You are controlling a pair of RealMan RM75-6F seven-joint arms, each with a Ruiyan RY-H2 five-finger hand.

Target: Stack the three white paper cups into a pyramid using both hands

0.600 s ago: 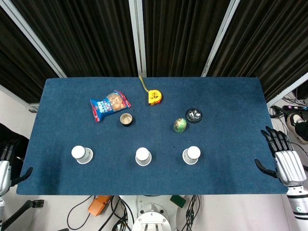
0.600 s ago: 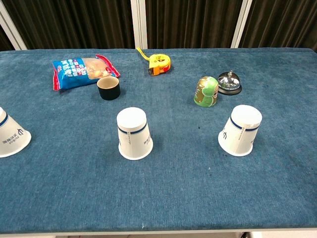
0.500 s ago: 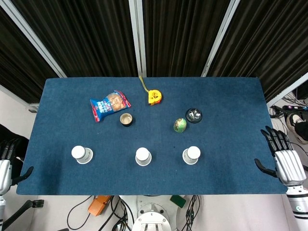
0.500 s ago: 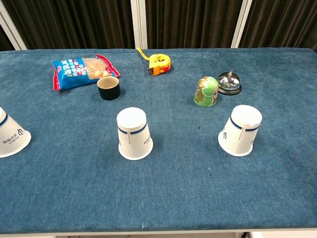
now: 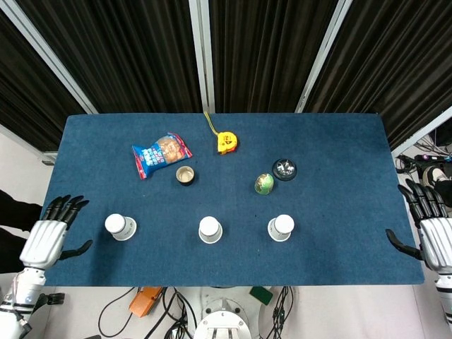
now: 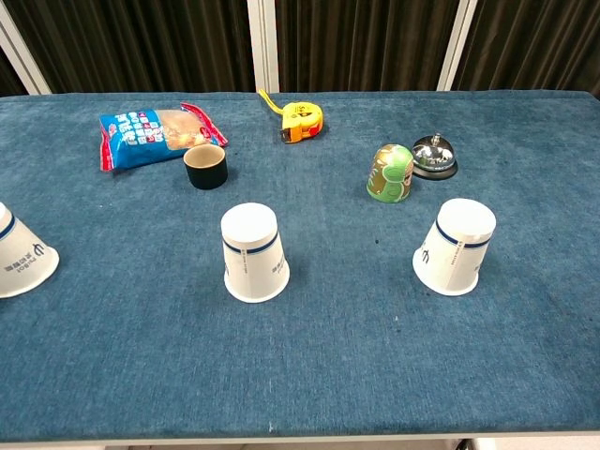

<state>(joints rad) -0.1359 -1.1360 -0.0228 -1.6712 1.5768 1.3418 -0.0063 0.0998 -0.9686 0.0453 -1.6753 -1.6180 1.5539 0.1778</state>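
Three white paper cups stand upside down in a row near the table's front edge: the left cup (image 5: 120, 227) (image 6: 21, 255), the middle cup (image 5: 210, 229) (image 6: 253, 253) and the right cup (image 5: 280, 227) (image 6: 456, 246). All three stand apart from each other. My left hand (image 5: 48, 236) hovers over the table's left edge, a little left of the left cup, fingers spread and empty. My right hand (image 5: 432, 233) sits just off the table's right edge, fingers spread, holding nothing. Neither hand shows in the chest view.
Behind the cups on the blue table (image 5: 339, 183) lie a blue snack bag (image 5: 160, 154), a small dark cup (image 5: 186, 175), a yellow tape measure (image 5: 225, 141), a green egg-shaped toy (image 5: 264, 183) and a silver bell (image 5: 284, 169). Cables hang below the front edge.
My left hand has moved right, onto the table's left edge toward the left cup. My right hand has risen slightly. The cups have not moved.
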